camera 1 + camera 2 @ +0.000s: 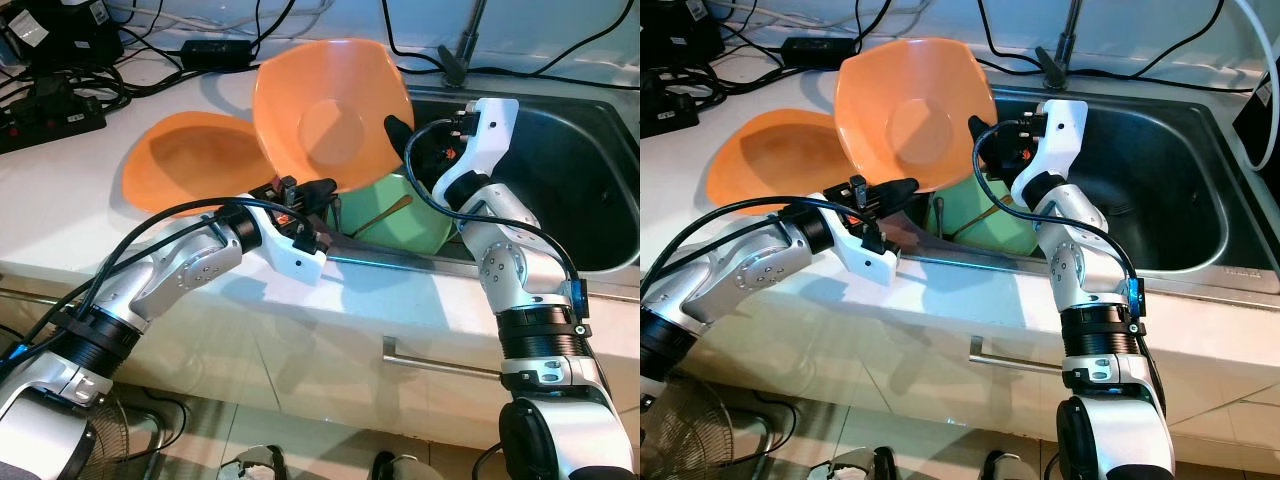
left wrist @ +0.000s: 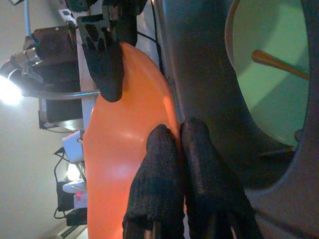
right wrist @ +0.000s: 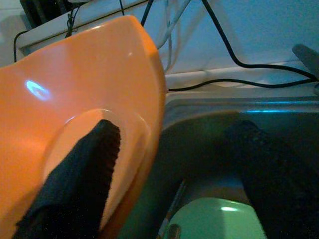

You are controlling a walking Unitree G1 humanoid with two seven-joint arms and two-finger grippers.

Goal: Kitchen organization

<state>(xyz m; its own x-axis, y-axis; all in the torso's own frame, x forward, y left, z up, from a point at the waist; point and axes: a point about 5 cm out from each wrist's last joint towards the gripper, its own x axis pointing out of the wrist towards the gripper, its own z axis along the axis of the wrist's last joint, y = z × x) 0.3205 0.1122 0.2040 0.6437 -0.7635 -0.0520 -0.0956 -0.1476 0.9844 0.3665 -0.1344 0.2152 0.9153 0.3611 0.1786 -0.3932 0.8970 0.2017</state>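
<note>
A large orange bowl (image 1: 330, 110) is held tilted on edge over the left rim of the sink, its inside facing me. My left gripper (image 1: 315, 190) is shut on its lower rim, and the left wrist view shows both fingers (image 2: 159, 149) pinched together on the orange edge. My right gripper (image 1: 415, 145) stands open at the bowl's right rim, with one finger (image 3: 84, 169) lying inside the bowl and the other outside over the sink. Below sits a green bowl (image 1: 420, 225) with a wooden spoon (image 1: 385, 213) in it. A second orange bowl (image 1: 185, 160) rests on the counter at the left.
The steel sink (image 1: 590, 190) opens to the right, its faucet base (image 1: 462, 45) behind. Black cables and a power strip (image 1: 50, 115) crowd the back left of the white counter (image 1: 380, 290). A drawer handle (image 1: 440, 362) and a fan (image 1: 100, 440) are below.
</note>
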